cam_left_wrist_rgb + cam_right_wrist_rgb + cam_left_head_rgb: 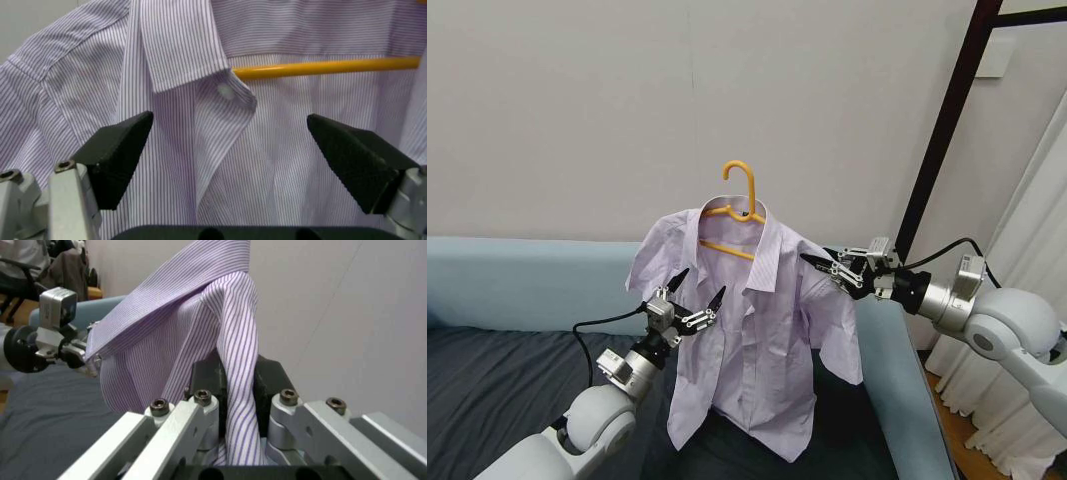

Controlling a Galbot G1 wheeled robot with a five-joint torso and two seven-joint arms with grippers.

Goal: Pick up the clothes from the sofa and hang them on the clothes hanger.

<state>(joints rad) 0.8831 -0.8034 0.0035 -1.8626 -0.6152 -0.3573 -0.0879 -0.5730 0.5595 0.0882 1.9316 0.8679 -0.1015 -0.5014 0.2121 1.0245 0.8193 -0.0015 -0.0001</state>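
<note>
the striped shirt [757, 330] hangs on a yellow hanger [742, 190] above the blue sofa [517, 280]. the right gripper [819, 265] is clenched on its fabric, seemingly near the shoulder. the left gripper [700, 285] hovers before the shirt front, jaws spread, grasping nothing. a dark pole [947, 120] stands behind the right arm.

Plain off-white wall [577, 100] across whole upper frame, faint vertical seam, light pretty even. Pale blue sofa [517, 280] along lower left, dark grey seat [487, 390]. Dark pole [947, 120] slanting down from upper right. White curtain [1039, 190] at right edge, bit of wood floor [955, 440] lower right.
</note>
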